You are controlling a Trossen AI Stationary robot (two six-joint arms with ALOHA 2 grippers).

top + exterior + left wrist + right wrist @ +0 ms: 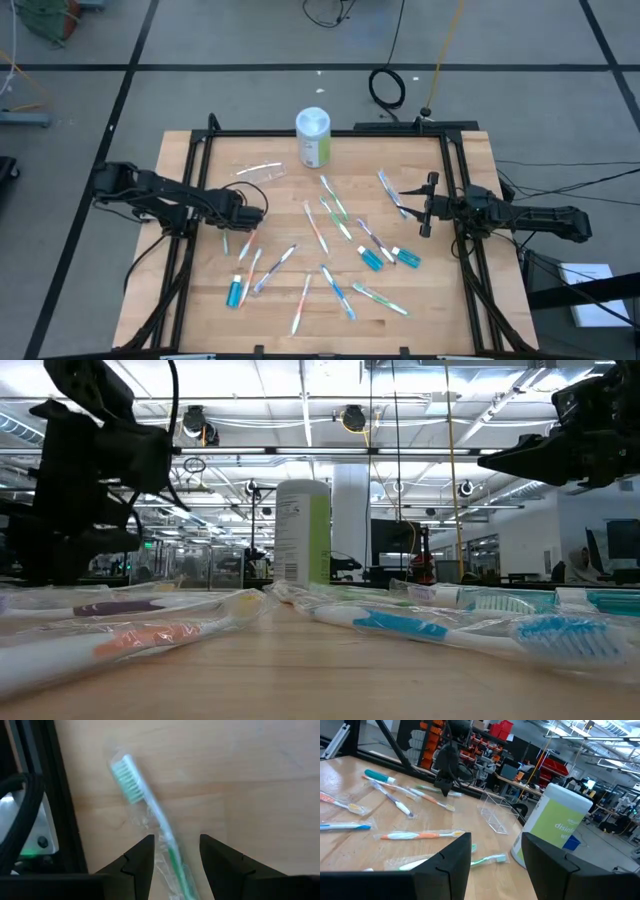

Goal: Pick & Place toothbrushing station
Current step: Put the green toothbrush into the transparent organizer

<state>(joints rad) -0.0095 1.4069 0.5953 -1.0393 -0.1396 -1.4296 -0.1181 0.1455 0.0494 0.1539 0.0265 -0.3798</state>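
Observation:
Several wrapped toothbrushes lie flat and scattered over the wooden table, with three blue tubes among them. A clear plastic box lies at the far left; it also shows in the right wrist view. My left gripper is open near the table's left side. Its fingers stand either side of a green-handled toothbrush on the table, apart from it. My right gripper is open and empty above the table's right side.
A white and green wipes canister stands upright at the table's far middle. Black frame rails run along the table's left and right sides. Bare wood shows along the near edge.

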